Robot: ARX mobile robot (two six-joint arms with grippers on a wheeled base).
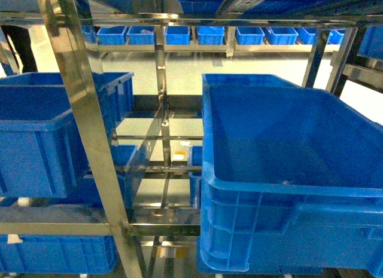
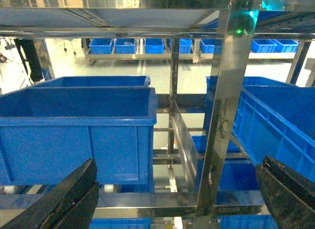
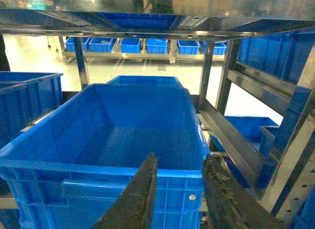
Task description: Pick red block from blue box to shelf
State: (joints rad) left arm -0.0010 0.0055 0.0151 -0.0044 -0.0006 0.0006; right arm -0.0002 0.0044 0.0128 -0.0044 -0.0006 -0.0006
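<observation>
Steel shelf surrounds me; my right pincer, released, hovers before a crate; red block seemingly unseen.

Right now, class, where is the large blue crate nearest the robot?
The large blue crate sits on the right of the head view, on the steel shelf, right of its slanting post; the right gripper hovers at its near rim.

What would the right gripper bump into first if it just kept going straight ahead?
Probably the near rim of the big blue crate: the right gripper points at that edge, fingers slightly apart. Depth is unclear, so it might pass just over the rim into the crate.
</observation>
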